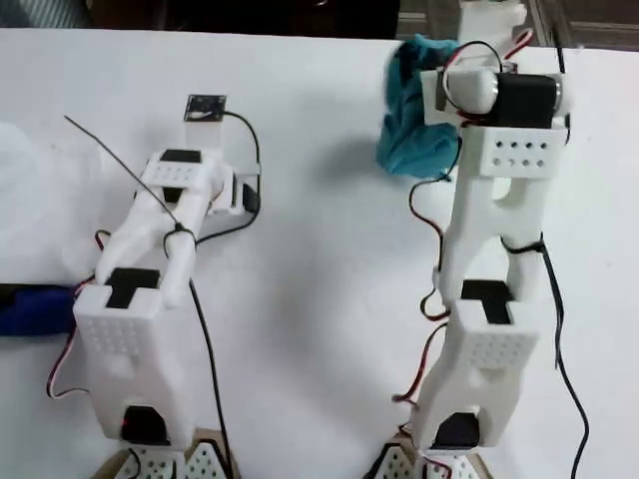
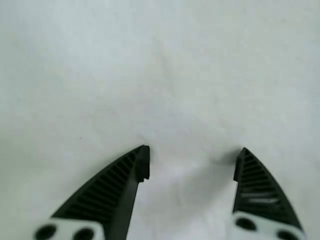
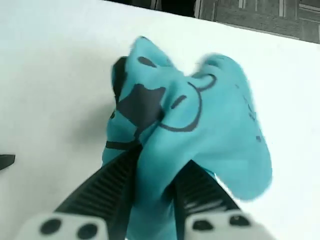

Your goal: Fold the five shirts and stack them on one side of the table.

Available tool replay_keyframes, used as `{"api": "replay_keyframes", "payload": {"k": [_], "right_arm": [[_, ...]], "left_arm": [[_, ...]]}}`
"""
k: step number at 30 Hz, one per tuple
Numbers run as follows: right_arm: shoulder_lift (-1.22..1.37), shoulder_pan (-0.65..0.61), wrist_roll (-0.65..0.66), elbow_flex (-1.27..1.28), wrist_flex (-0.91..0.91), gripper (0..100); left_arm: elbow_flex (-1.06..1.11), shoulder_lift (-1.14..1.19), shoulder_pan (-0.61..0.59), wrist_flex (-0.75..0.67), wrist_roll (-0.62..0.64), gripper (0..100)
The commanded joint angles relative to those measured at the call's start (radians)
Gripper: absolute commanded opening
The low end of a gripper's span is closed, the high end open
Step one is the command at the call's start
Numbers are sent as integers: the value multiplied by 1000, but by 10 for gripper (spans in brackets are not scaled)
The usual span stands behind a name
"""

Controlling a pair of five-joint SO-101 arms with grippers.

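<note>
The right claw (image 3: pixel 157 161) is clamping the bunched teal shirt (image 3: pixel 215 115) at the bench's (image 2: pixel 150 60) far right, while the left claw (image 2: pixel 192 161) is hanging wide apart over the bench

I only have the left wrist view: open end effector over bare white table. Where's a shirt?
Observer: The right end effector is shut on a bunched teal shirt.
Operator: Whereabouts?
Observer: Near the far edge of the table, ahead of the right arm.
Operator: Anything on my side?
Observer: Beside the left arm, a dark blue item, possibly cloth, lies at the table's left edge.
</note>
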Motion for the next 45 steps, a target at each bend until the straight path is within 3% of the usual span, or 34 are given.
{"api": "replay_keyframes", "payload": {"k": [1, 11, 20, 24, 27, 32, 37, 41, 45], "right_arm": [[-117, -35, 6, 89, 22, 24], [-366, -257, 6, 281, 22, 29], [-321, -133, 6, 671, -91, 341], [-272, -16, 6, 710, -188, 358], [-266, -13, 6, 706, -142, 358], [-266, -139, 6, 700, -8, 358], [-254, -283, 6, 712, 15, 317], [-216, -406, 6, 732, 8, 255], [-91, -506, 2, 726, -24, 261]], "left_arm": [[-36, -5, 14, -21, 9, 282], [-36, -5, 14, -21, 9, 282], [-36, -5, 12, -20, 9, 282], [-36, -5, 12, -18, 9, 282], [-36, -5, 12, -18, 9, 282], [-36, -5, 11, -18, 9, 282], [-36, -11, -9, -17, 20, 282], [-59, -14, -137, -5, 91, 282], [-171, -8, -307, 97, 91, 282]]}}
